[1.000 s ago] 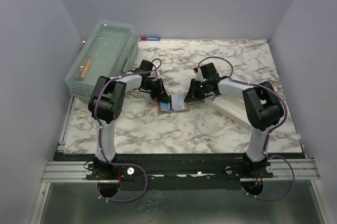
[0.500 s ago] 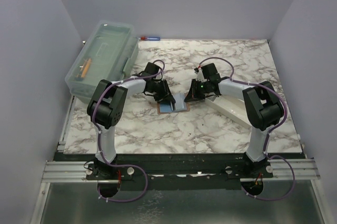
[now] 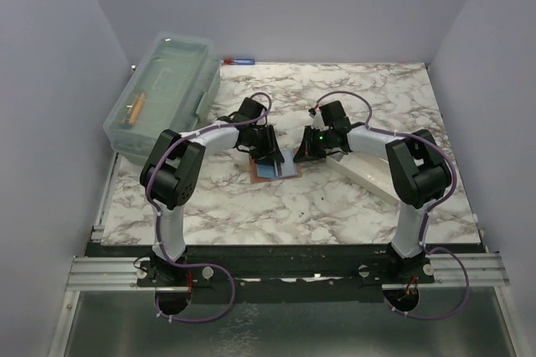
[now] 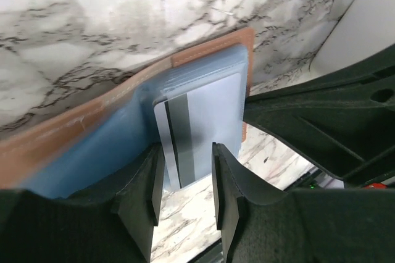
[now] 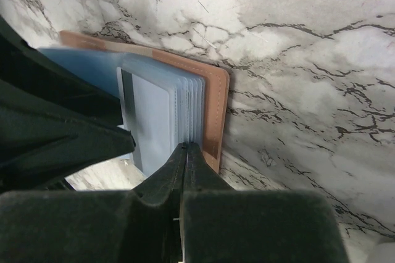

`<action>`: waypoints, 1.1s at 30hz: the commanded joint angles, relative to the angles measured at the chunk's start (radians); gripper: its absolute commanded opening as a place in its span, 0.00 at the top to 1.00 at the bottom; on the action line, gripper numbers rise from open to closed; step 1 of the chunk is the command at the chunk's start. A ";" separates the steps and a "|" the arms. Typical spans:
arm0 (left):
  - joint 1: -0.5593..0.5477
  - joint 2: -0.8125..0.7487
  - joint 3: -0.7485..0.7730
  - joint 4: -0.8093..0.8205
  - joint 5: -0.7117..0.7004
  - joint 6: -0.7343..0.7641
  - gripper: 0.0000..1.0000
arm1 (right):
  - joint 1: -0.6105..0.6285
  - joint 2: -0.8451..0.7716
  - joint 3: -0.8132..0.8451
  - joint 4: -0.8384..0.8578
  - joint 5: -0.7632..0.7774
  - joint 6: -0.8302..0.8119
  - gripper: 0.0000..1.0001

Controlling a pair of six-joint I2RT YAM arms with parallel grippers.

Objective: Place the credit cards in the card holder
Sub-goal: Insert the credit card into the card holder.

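**Card holder open, one card most of the way into a sleeve**

Card holder (image 3: 272,171) lies spread open on the marble surface (image 3: 251,214), midway between the two arms. In the top view the left gripper (image 3: 272,158) is over its left part and the right gripper (image 3: 301,156) is at its right edge. A white tray (image 3: 368,174) sits just to the right, and a clear lidded box (image 3: 163,93) is well apart at the far left. No loose cards show on the surface from here.

From the left wrist, a light blue card (image 4: 207,118) with a dark stripe sits mostly inside a clear sleeve (image 4: 203,68). Its near end pokes out between the left gripper's fingers (image 4: 145,195), which stand a narrow way apart and do not clamp it.

From the right wrist, the right gripper's fingers are closed together and hold nothing. Their tip rests at the sleeve edges beside the leather rim, apparently pinning the holder down.

By my reading, this card needs only a short push to seat. The other cards are not visible, so I cannot tell whether they are already inside.
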 commanded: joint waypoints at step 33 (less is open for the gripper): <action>-0.028 -0.186 0.111 -0.236 -0.044 0.205 0.16 | 0.018 -0.317 0.053 -0.323 0.396 0.011 0.90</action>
